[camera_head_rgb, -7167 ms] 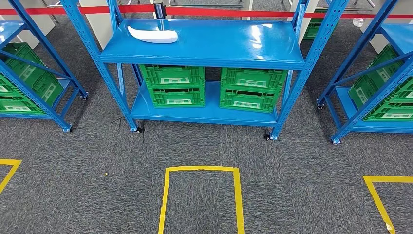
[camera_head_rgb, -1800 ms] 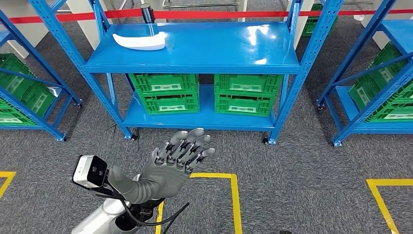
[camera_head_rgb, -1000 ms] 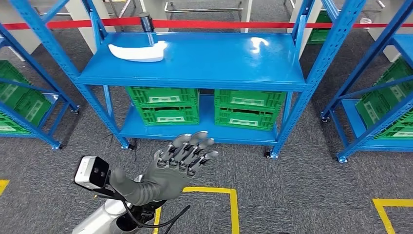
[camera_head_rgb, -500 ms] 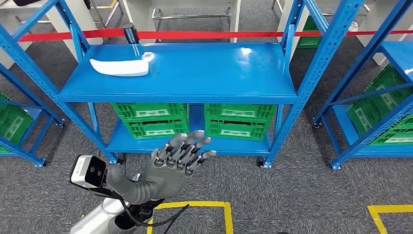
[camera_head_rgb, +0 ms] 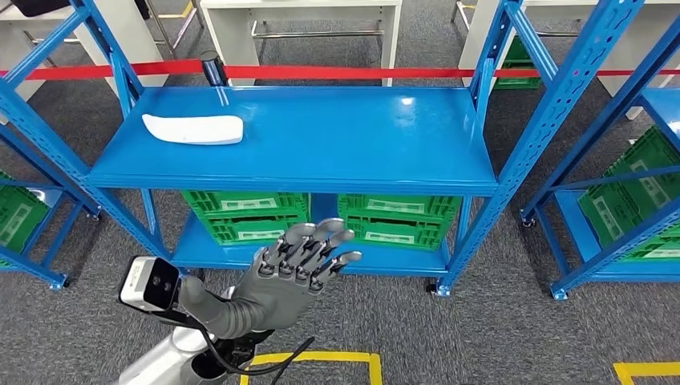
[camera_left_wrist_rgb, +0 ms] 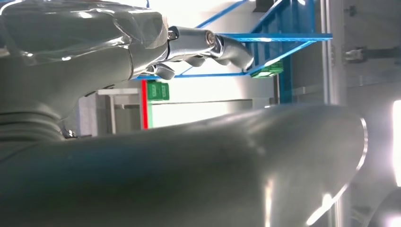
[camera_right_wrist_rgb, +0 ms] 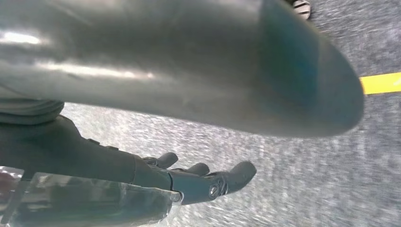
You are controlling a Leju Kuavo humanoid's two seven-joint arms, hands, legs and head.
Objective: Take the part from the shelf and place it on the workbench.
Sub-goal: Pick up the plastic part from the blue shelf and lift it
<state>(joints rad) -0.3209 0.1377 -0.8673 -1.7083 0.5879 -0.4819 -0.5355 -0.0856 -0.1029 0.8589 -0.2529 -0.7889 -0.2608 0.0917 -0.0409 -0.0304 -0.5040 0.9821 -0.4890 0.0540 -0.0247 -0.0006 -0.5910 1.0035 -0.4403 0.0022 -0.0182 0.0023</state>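
Note:
A white, flat, elongated part (camera_head_rgb: 194, 128) lies on the left of the blue shelf's top deck (camera_head_rgb: 337, 136). My left hand (camera_head_rgb: 295, 263) is raised in front of the shelf's lower level, well below and to the right of the part, fingers spread and holding nothing. Its fingers (camera_left_wrist_rgb: 208, 45) also show in the left wrist view against the shelf frame. My right hand (camera_right_wrist_rgb: 189, 182) hangs over the grey carpet, fingers slightly curled and apart, empty.
Green crates (camera_head_rgb: 244, 216) (camera_head_rgb: 397, 215) fill the shelf's lower deck. More blue racks with green crates stand at the left (camera_head_rgb: 16, 216) and right (camera_head_rgb: 633, 192). Red barrier tape (camera_head_rgb: 337, 72) runs behind the shelf. Yellow floor tape (camera_head_rgb: 321, 358) marks a box near my feet.
The whole view has shifted as I came closer to the shelf; it now looks larger and lower in frame. My left hand stays raised and open.

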